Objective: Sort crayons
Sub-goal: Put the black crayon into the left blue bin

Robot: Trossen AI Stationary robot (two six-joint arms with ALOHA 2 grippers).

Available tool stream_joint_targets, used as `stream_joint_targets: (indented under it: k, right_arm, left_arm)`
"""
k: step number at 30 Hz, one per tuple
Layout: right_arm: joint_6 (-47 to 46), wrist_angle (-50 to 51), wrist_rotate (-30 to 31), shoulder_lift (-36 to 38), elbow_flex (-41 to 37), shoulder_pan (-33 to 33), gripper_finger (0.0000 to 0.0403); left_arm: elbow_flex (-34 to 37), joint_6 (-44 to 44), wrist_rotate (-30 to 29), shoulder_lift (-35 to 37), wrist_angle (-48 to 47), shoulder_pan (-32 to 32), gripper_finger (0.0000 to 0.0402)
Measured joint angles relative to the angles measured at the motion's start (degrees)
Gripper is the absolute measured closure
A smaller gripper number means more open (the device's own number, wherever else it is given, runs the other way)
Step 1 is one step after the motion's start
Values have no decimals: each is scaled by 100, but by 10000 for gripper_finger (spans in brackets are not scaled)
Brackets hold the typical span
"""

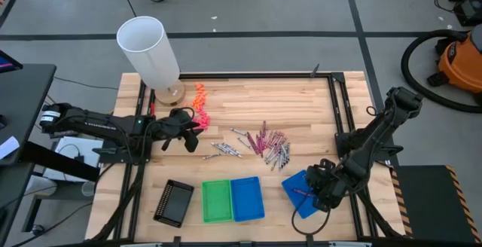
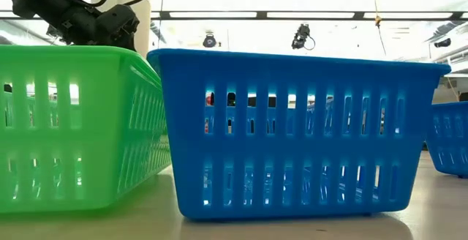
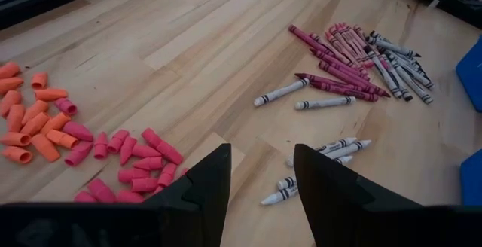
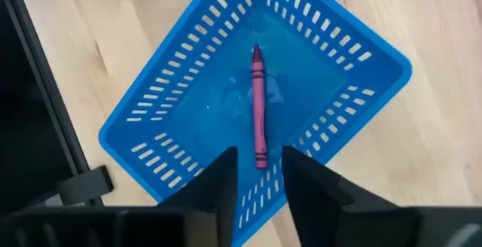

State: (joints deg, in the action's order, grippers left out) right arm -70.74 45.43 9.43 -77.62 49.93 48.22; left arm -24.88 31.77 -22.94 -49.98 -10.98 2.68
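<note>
Crayons point(image 1: 262, 143) lay scattered mid-tabletop point(image 1: 248, 104), silver-grey ones toward left gripper point(image 1: 190, 130), magenta ones beyond; wrapper print too small to read. Orange and pink bits point(image 1: 199, 104) just beside left gripper, white cylinder point(image 1: 149, 50) near them. Left gripper hung above tabletop, fingers parted, nothing between. Right gripper point(image 1: 315, 189) over tilted blue basket point(image 4: 361, 66), fingers released; one magenta crayon point(image 4: 258, 105) lay inside. Green basket point(image 1: 216, 200), second blue basket point(image 1: 247, 198), black tray point(image 1: 174, 202) along front edge

A workshop-like robot lab: taped concrete floor point(image 1: 248, 6), orange shop vacuum point(image 1: 461, 57) (hose coiled), framed wooden workbench point(image 1: 248, 100).
</note>
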Motion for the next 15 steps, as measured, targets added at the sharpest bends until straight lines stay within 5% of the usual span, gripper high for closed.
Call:
stream_joint_targets:
  k: [15]
  right_arm:
    - [2165,26,807,133,63,-1440,268]
  left_arm:
    - [0,-93,0,0,10,0,246]
